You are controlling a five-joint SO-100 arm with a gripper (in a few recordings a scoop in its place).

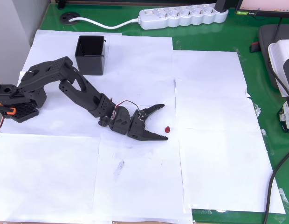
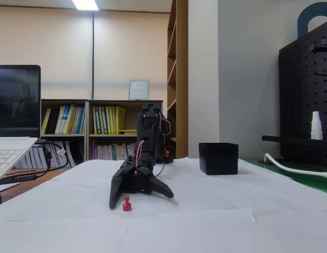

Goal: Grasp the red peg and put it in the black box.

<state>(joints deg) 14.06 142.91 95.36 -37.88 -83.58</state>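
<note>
White paper sheets lie bare between the black box and gripper, whose fingers spread wide, apparently just short of the red peg.

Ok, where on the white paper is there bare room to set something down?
Bare paper fills the front, below the gripper in the overhead view, and the right, past the red peg. It is crowded at upper left, between the black box and the arm, and around the open jaws.
</note>
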